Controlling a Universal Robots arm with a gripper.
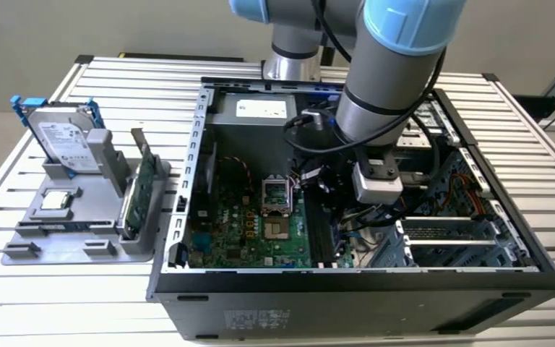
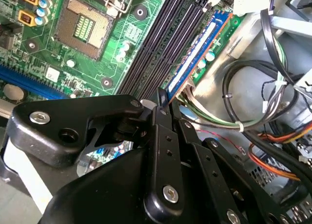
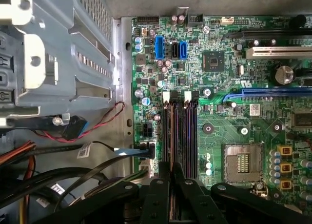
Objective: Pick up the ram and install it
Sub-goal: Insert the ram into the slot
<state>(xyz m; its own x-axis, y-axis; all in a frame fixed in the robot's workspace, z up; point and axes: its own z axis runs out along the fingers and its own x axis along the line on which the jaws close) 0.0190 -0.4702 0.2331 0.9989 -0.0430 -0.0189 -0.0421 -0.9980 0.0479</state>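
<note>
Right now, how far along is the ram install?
Pickup looks done: the ram stands edge-on along the outermost memory slot of the motherboard. In hand: the claw is pinched on its middle. Left: seating; whether it is fully pressed home cannot be told.

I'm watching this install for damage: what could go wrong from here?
The gripper holds the ram stick near its middle only, so the stick may seat tilted, with one end left high. The loose cables right beside it could snag the gripper.
</note>
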